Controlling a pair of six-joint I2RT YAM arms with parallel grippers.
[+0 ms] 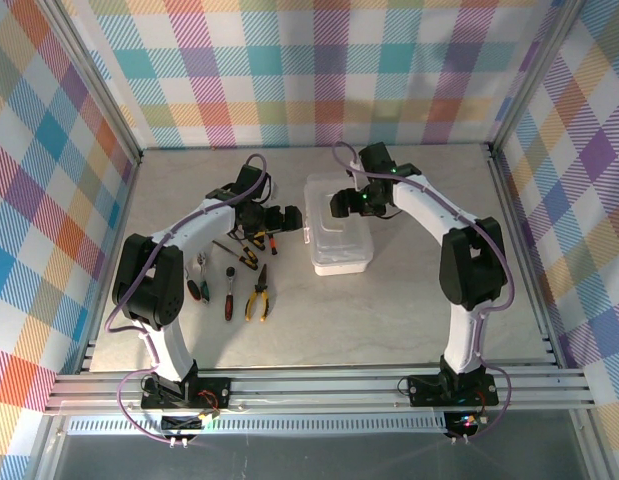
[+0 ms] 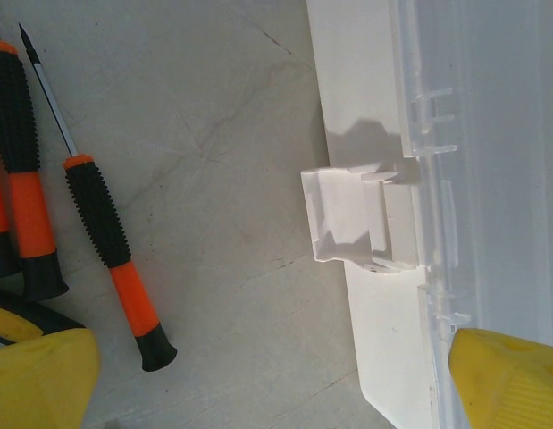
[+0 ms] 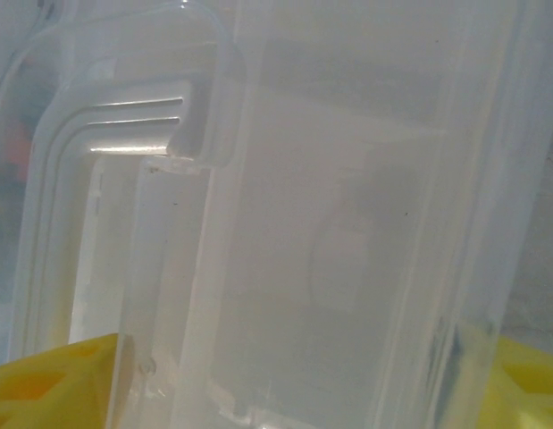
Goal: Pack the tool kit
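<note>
Top external view is showing us the translucent case (image 1: 339, 240) sitting on the table (image 1: 409, 310), with the yellow-handled pliers (image 1: 257, 298) lying loose to its left. We are seeing the left gripper (image 1: 279, 218) hanging just left of the case, jaws spread wide and empty, with two orange-and-black screwdrivers (image 2: 111, 241) lying beside the case's white latch (image 2: 361, 219). The right gripper (image 1: 347, 203) is hovering over the case's far half, yellow fingers (image 3: 44, 384) straddling the clear plastic — whether they are clamping it, we cannot tell.

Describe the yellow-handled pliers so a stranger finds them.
Find the translucent white case, then the tools scattered to its left. Of the three nearest the table's front edge, the pliers lie closest to the case; their yellow handles set them apart.
</note>
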